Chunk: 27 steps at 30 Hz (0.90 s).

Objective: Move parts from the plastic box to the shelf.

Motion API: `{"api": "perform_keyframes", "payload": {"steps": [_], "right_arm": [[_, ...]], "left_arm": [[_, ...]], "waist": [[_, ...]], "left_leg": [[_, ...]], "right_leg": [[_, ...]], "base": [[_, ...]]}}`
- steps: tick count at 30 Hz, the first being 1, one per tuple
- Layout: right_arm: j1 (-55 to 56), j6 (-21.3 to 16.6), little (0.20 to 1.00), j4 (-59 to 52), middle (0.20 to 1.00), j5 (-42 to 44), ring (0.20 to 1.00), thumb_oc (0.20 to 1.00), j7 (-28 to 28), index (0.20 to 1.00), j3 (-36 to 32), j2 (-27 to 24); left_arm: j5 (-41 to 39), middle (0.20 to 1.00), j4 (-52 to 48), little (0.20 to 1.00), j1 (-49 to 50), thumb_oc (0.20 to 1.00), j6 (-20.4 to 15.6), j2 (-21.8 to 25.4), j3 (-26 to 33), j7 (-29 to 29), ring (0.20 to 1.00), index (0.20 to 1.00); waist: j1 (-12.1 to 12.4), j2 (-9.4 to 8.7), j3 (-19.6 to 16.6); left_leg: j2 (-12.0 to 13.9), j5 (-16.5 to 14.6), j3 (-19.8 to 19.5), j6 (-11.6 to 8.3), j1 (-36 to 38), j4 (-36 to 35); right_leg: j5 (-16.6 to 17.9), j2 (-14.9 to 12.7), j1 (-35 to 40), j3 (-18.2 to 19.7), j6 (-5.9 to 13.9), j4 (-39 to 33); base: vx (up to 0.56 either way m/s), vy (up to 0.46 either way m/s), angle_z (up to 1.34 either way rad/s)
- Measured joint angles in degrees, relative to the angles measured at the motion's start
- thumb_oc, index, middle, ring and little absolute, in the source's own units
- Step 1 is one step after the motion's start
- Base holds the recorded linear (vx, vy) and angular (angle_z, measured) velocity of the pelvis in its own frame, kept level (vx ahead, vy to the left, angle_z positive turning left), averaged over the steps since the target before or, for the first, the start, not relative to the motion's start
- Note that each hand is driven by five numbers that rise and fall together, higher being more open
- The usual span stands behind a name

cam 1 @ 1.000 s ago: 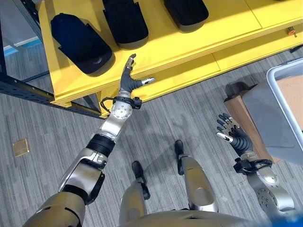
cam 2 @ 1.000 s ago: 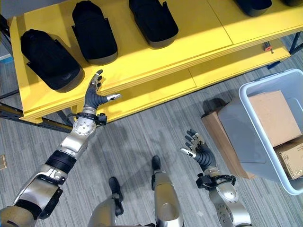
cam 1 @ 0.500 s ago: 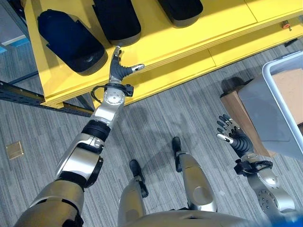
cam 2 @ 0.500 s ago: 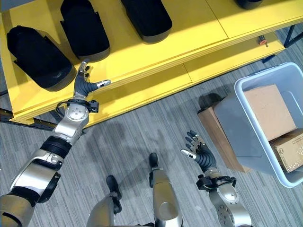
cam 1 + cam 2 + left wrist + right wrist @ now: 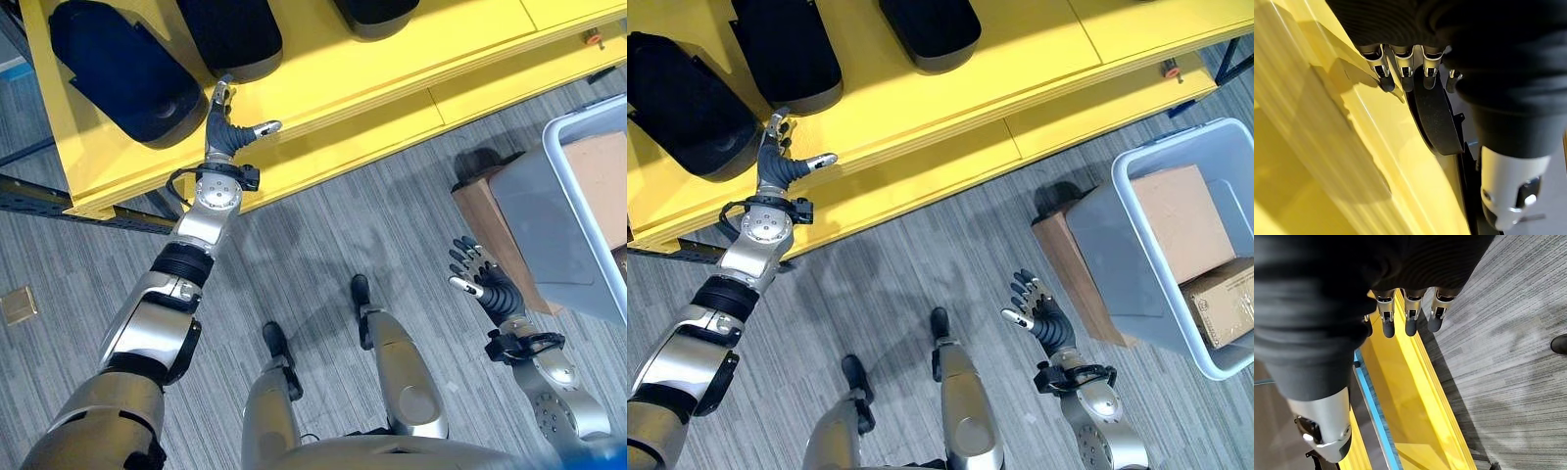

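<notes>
Workshop: yellow parts shelf, grey bin

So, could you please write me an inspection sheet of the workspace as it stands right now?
Surface: yellow two-tier shelf, top board partly bare.
Job's things: at least five black moulded parts lie on the top board; the pale grey plastic box stands at the robot's right, upright on a brown cardboard box, with two cardboard cartons inside.
Clutter: small orange item on the lower board's far right end.
Hands: left hand open, empty, fingers straight, over the shelf's front edge beside a black part; right hand open, empty, above the floor.
Cables: nothing seen.
Surroundings: grey striped carpet floor; dark metal frame under the shelf.
</notes>
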Motion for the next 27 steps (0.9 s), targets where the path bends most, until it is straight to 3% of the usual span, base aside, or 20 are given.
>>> {"api": "perform_keyframes", "payload": {"steps": [27], "right_arm": [[0.2,-0.2,1.000,0.0,1.000,1.0,1.000,1.000,0.9,1.000,0.1,-0.1]], "left_arm": [[-5.7,1.000,4.5,1.000,-0.7,1.000,-0.9,1.8,2.3,-0.1,1.000,1.000]], "waist": [[1.3,0.09,0.1]], "left_leg": [[0.3,-1.5,-0.9,0.00,-2.4,4.5]], "right_leg": [[0.2,-0.2,-0.8,-0.1,-0.27,1.5]], "base": [[0.00,0.001,0.00]]}}
